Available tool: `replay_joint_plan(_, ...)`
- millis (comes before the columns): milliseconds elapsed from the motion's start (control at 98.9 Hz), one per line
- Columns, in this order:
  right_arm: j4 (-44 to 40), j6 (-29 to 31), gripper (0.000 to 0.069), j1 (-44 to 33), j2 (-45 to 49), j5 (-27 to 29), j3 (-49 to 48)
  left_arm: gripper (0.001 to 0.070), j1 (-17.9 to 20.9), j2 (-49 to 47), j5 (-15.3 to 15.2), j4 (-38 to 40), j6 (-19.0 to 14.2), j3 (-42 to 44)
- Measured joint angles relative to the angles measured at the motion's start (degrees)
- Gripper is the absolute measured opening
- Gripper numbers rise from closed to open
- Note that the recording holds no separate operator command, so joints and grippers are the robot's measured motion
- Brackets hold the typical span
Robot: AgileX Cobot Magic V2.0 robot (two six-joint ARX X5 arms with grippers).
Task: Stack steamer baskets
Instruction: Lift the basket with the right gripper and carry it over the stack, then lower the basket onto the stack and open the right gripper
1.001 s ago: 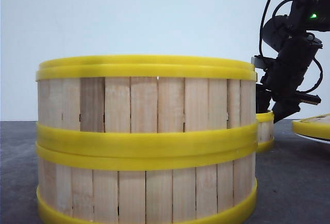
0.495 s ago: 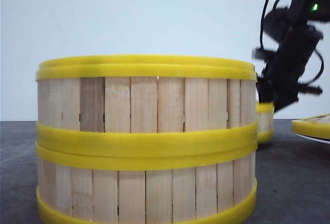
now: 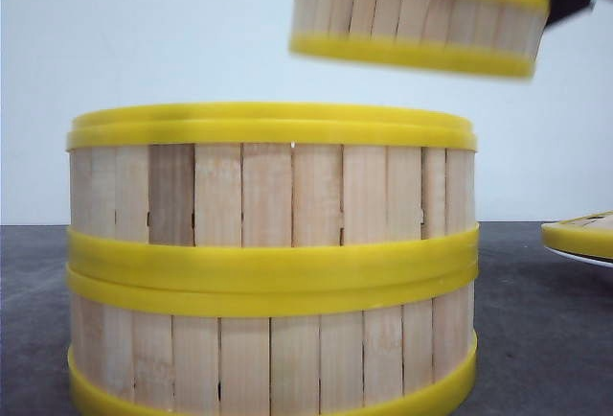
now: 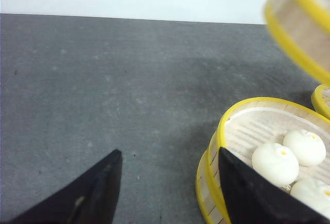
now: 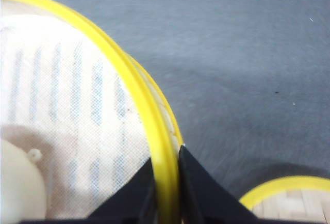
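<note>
Third basket [image 3: 419, 21] is airborne, above and to the right of the two-high stack [image 3: 272, 258] on the desk [image 4: 103, 90]. Your right gripper [image 5: 166, 182] has its fingers pinching that basket's yellow rim. Carry it left until centred, then lower. Left gripper [image 4: 167, 188] sits fingers spread, holding nothing, just beside the stack; its right finger overlaps the stack's rim in that view.

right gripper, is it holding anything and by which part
Yes: the right gripper pinches the raised steamer basket by its yellow top rim, one finger inside the wall, one outside. The left gripper holds nothing.
</note>
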Motion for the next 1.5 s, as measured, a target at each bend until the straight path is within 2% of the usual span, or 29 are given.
replay_joint_plan(162,-9.0,-3.6,0.0032,4.5,-7.5,-2.1,0.0,0.0354,0.0,0.0,0.0,-0.3,0.0,0.0)
replay_joint_plan(313,-13.2,-5.0,0.0031,9.9,-8.6,-2.8,0.0,0.0354,0.0,0.0,0.0,-0.4,0.0,0.0)
replay_joint_plan(425,-13.2,-5.2,0.0031,14.0,-7.7,-1.7,0.0,0.0354,0.0,0.0,0.0,-0.5,0.0,0.0)
replay_joint_plan(566,-12.9,-5.8,0.0031,19.0,-4.6,3.4,0.0,0.0354,0.0,0.0,0.0,-0.5,0.0,0.0)
replay_joint_plan(768,-10.0,-6.2,0.0031,22.4,0.5,3.7,0.0,0.0354,0.0,0.0,0.0,-0.8,0.0,0.0)
replay_joint_plan(1497,-6.8,-6.1,0.0031,24.8,10.4,3.7,0.0,0.0354,0.0,0.0,0.0,-1.3,0.0,0.0)
